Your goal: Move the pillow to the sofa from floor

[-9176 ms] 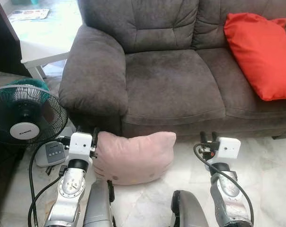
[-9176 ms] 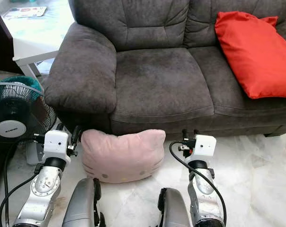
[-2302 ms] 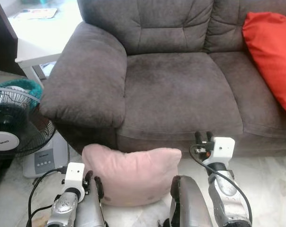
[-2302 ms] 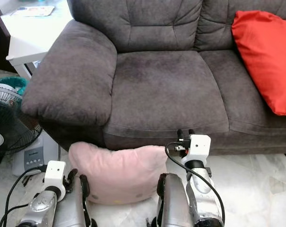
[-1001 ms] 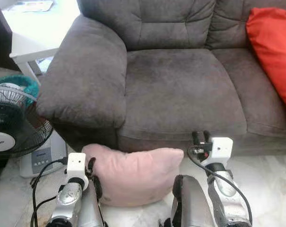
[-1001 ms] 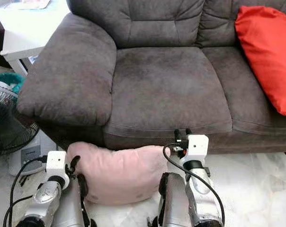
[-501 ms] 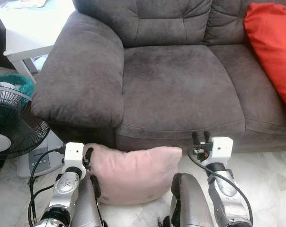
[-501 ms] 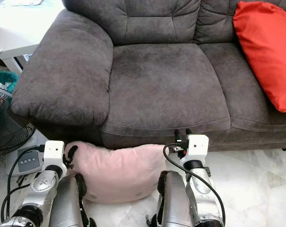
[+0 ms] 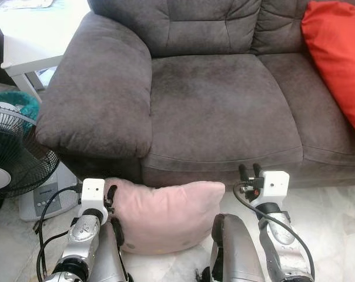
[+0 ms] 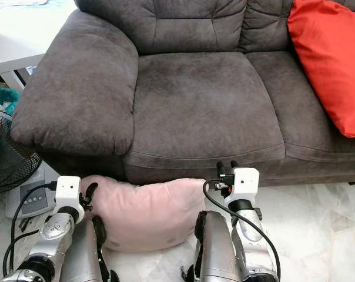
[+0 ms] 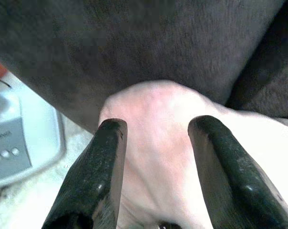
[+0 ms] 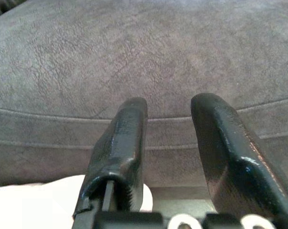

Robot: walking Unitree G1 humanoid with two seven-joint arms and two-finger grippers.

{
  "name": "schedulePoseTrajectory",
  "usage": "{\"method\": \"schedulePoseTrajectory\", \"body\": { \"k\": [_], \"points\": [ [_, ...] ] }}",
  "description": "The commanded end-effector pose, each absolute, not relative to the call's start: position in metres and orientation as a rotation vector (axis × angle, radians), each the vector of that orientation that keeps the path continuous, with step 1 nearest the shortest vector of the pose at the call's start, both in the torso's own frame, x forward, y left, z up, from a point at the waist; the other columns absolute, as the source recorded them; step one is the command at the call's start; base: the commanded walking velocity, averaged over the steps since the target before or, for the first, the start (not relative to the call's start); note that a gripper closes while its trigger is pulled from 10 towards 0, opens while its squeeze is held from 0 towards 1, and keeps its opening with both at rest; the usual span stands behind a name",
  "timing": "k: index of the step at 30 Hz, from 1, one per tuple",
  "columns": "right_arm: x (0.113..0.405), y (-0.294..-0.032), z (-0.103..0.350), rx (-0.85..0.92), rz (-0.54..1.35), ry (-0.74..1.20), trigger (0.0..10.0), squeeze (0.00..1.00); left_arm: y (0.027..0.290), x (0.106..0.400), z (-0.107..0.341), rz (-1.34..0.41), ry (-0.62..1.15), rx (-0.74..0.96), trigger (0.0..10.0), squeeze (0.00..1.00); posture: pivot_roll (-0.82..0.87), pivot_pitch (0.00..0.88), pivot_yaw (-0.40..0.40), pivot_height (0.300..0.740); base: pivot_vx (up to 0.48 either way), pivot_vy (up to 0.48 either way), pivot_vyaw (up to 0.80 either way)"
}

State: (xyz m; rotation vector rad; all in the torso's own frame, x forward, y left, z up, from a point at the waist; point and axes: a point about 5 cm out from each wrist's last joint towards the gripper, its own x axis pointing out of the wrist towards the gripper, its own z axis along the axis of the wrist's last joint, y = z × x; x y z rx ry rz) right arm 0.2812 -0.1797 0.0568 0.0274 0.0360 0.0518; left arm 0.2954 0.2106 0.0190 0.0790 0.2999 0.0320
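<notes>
**Pink pillow on the floor, bracketed by both grippers before the lift**

The pink pillow (image 9: 166,214) lies on the floor (image 9: 336,211), pressed against the front base of the grey sofa (image 9: 218,111). The left gripper (image 11: 156,138) has its fingers (image 11: 94,171) spread apart, with the pillow's upper corner lying between them and the sofa's armrest just beyond their tips; nothing is gripped. The right gripper (image 12: 170,124) likewise has its fingers released, and they point at the seam of the seat cushion ahead, with a sliver of the pillow just below and behind the near finger.

Risks, as judged from this arrangement: the left fingers straddle only a soft corner, so closing here may pinch loose fabric, and the pillow could sag or slip free during the lift. The right fingers are aimed at the sofa front and not at the pillow; closing or advancing may catch upholstery instead. The pillow rests against the sofa front, which could drag it out of a weak hold. A fan (image 9: 13,158) and its cable (image 9: 45,214) lie just outside the left fingers and could snag that arm. A red cushion (image 9: 336,53) occupies the seat well beyond the right fingers.

No legible brand, label or writing can be made out.
</notes>
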Motion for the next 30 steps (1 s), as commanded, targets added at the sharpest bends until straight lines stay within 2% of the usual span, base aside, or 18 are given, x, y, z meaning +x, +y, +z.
{"method": "schedulePoseTrajectory", "body": {
  "k": [1,7,8,11,14,15,26,30],
  "points": [
    [0.281,-0.183,0.061,0.024,0.048,0.027,10.0,0.00,0.219,0.297,0.019,0.046,0.332,0.078,10.0,0.00,0.10,0.151,-0.072,0.474,0.000,0.000,0.00],
    [0.281,-0.188,0.064,0.017,0.044,0.018,10.0,0.00,0.232,0.302,0.026,0.078,0.347,0.100,10.0,0.00,0.09,0.157,-0.075,0.474,0.000,0.000,0.00],
    [0.281,-0.188,0.066,0.015,0.045,0.013,10.0,0.00,0.237,0.304,0.028,0.097,0.349,0.086,10.0,1.00,0.09,0.161,-0.080,0.474,0.000,0.000,0.00],
    [0.283,-0.188,0.075,0.007,0.056,-0.010,10.0,0.00,0.246,0.307,0.032,0.125,0.351,0.024,10.0,1.00,0.07,0.171,-0.091,0.474,0.000,0.000,0.00],
    [0.284,-0.189,0.079,0.003,0.065,-0.021,10.0,0.00,0.245,0.308,0.032,0.118,0.355,0.001,10.0,1.00,0.06,0.180,-0.098,0.474,0.000,0.000,0.00],
    [0.289,-0.188,0.095,0.006,0.081,-0.068,10.0,0.00,0.239,0.309,0.031,0.073,0.369,-0.049,10.0,1.00,0.06,0.195,-0.113,0.474,0.000,0.000,0.00],
    [0.299,-0.187,0.126,0.016,0.111,-0.134,10.0,0.00,0.235,0.308,0.029,0.025,0.370,-0.014,10.0,1.00,0.05,0.240,-0.155,0.474,0.000,0.000,0.00],
    [0.294,-0.186,0.128,0.016,0.125,-0.125,10.0,0.00,0.245,0.303,0.028,0.094,0.358,-0.003,10.0,1.00,0.05,0.261,-0.170,0.474,0.000,0.000,0.00]
  ]
}}
